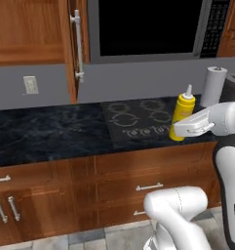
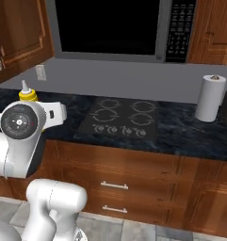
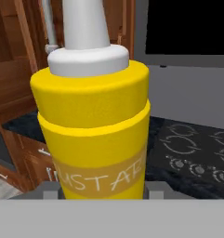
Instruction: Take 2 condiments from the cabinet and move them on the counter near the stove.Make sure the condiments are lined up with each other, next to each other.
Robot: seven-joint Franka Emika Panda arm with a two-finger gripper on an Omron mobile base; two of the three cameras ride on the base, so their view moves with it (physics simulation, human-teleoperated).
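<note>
One condiment, a yellow squeeze bottle (image 1: 183, 113) with a white pointed nozzle, is upright with my gripper (image 1: 179, 131) shut on its lower body. From the left it hangs over the stove's (image 1: 138, 118) front right corner, at the counter (image 1: 50, 132) edge. In the hand view the bottle (image 3: 97, 130) stands close up, and a grey fingertip (image 3: 49, 195) shows at each side of its label. From the right, its yellow top (image 2: 27, 94) peeks above my hand, left of the stove (image 2: 122, 117). The cabinet door (image 1: 75, 49) stands open at the upper left.
A black-fronted microwave (image 1: 148, 27) hangs above the stove. A white paper towel roll (image 1: 214, 85) stands on the counter right of the stove, also the roll (image 2: 210, 98) from the right. A wall outlet (image 1: 30, 84) sits under the cabinet. Brown drawers (image 1: 148, 185) run below.
</note>
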